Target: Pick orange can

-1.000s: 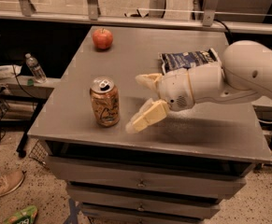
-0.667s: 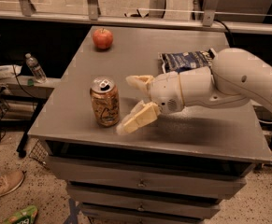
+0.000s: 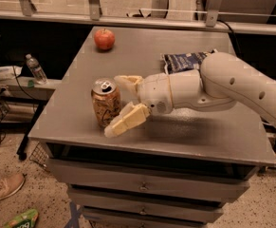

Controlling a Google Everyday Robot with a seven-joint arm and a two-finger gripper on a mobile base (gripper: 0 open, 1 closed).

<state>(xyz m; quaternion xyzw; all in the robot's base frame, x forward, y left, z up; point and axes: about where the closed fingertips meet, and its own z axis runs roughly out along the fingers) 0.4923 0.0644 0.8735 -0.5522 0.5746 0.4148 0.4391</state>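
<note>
The orange can [image 3: 105, 103] stands upright near the front left of the grey table [image 3: 208, 137], with its silver pull-tab top showing. My gripper [image 3: 120, 103] is open and comes in from the right. One pale finger [image 3: 126, 121] lies at the can's front right side and the other finger [image 3: 127, 81] sits behind the can's right side. The can is between the fingertips, and I cannot tell whether they touch it.
A red apple [image 3: 104, 39] sits at the table's back left. A dark blue snack bag [image 3: 185, 61] lies at the back, partly behind my arm. A water bottle [image 3: 35, 69] stands on a low shelf left of the table. Drawers are below the tabletop.
My gripper has moved left across the table to the can, and its fingers now bracket the can's right side. The can has not moved.
</note>
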